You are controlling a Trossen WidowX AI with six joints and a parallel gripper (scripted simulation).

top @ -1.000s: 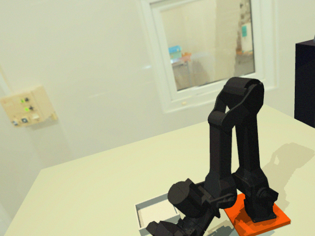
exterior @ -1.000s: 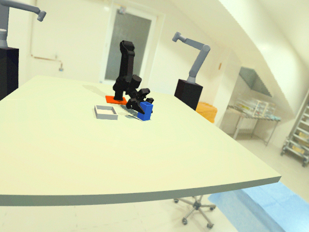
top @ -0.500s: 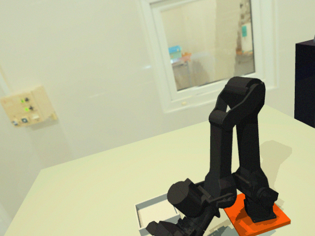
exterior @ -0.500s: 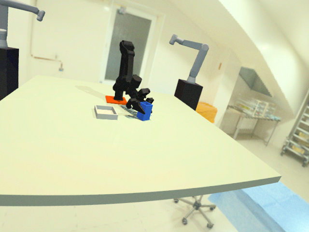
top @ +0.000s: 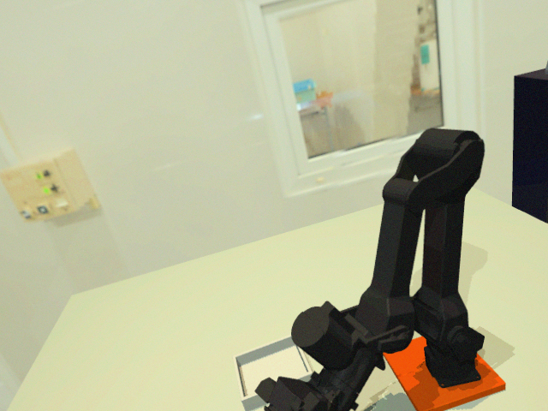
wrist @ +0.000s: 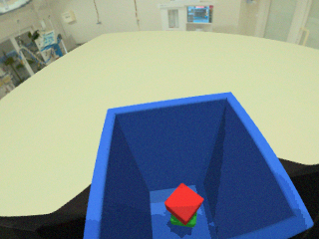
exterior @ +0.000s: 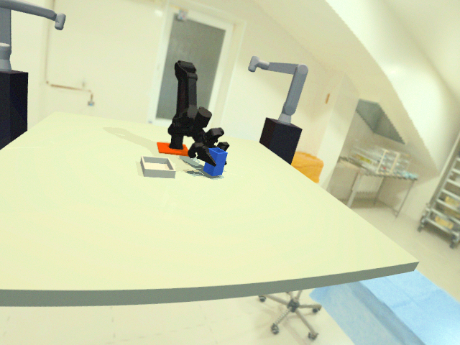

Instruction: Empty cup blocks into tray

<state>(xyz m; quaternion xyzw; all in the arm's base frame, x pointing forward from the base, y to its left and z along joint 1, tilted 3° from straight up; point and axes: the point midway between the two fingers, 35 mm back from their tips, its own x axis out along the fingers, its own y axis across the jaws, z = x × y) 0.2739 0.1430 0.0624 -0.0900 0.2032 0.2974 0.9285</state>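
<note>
Pale room, window (top: pixel 362 80) and wall panel (top: pixel 50 187) showing behind the pale green worktop (top: pixel 176 305) (exterior: pixel 185 230) (wrist: pixel 164 65). Exterior view: two grey arms (exterior: pixel 35 10) (exterior: pixel 293 85) standing on dark pedestals (exterior: pixel 11 107) (exterior: pixel 280 139) beyond the worktop; wheeled chair base (exterior: pixel 293 305) showing below the front edge. Black arm (top: pixel 398 247) (exterior: pixel 187 93) rising from an orange plate (top: pixel 409 372) (exterior: pixel 163 147), bending over and reaching down to the cup. Jaws (exterior: pixel 220 159) pinching the blue cup (exterior: pixel 213 169) (wrist: pixel 169 134), one finger on its near side, other mostly hidden. Cup standing near the worktop surface, slightly tilted, opening up; whether its base is touching, cannot tell. Cup sitting beside the tray, apart from it, not over it. Wrist view looking into cup: red block (wrist: pixel 183 203) lying on top of green, down at the bottom; exact block count unclear. Shallow grey tray (top: pixel 237 376) (exterior: pixel 157 174) resting flat on worktop, its visible floor showing no blocks. Top view: arm partly covering tray, cup out of sight.
</note>
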